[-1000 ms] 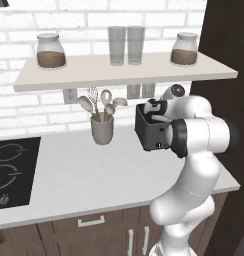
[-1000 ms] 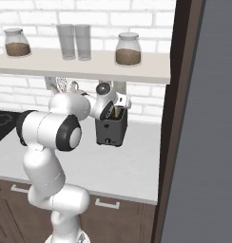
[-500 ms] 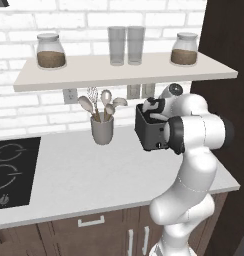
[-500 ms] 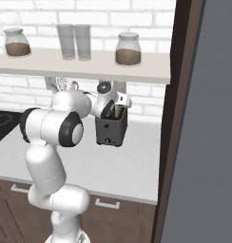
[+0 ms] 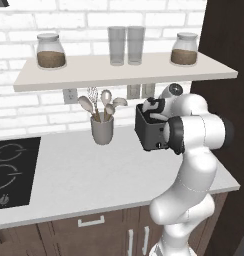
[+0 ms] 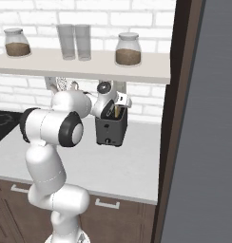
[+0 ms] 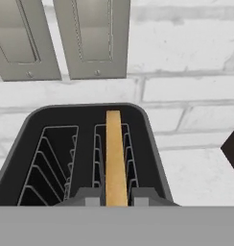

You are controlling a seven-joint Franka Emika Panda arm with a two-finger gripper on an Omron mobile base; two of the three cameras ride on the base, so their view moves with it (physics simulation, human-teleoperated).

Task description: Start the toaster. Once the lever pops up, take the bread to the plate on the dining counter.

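My claw (image 7: pixel 116 198) sits directly over the toaster (image 7: pixel 85 153), fingertips (image 7: pixel 89 197) low at 6 o'clock in the hand view, one on each side of the bread (image 7: pixel 115 158). The jaws stand narrow, close against both faces of the slice; whether they actually press it I cannot tell.

The bread stands on edge in the right-hand slot, running from 12 o'clock down to 6 o'clock, straight into the gap between my fingers. The left-hand slot shows bare wire guides.

From the left base view, the toaster (image 5: pixel 150 131) stands on the pale counter (image 5: pixel 84 180) near the wall, at about 3 o'clock of a grey utensil pot (image 5: pixel 102 129), under the shelf (image 5: pixel 119 70). My claw (image 5: pixel 155 107) reaches down onto its top.

From the right base view, the toaster (image 6: pixel 111 130) shows its narrow front, and the bread (image 6: pixel 117 111) pokes up tan beside the claw (image 6: pixel 110 107).
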